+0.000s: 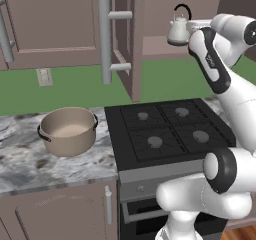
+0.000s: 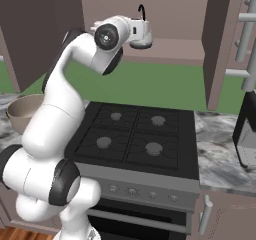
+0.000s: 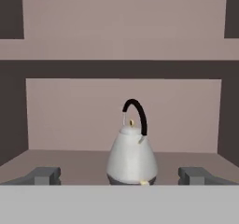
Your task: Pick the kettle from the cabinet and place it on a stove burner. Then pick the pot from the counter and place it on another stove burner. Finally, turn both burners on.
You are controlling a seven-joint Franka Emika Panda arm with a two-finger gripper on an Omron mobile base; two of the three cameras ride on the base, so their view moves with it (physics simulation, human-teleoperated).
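One kettle (image 3: pixel 132 160) upright on cabinet (image 3: pixel 121 160) lower shelf, black handle arched at 12 o'clock. Gripper (image 3: pixel 120 175) released, jaws wide, fingertips (image 3: pixel 43 175) at 9 and 3 o'clock of kettle, not touching. Pot (image 1: pixel 68 130) on counter (image 1: pixel 30 169) holds nothing, at 9 o'clock of cooktop (image 1: pixel 167 129). No readable writing.

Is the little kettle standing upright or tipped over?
Upright: the kettle sits flat on the cabinet shelf, handle arching above its lid.
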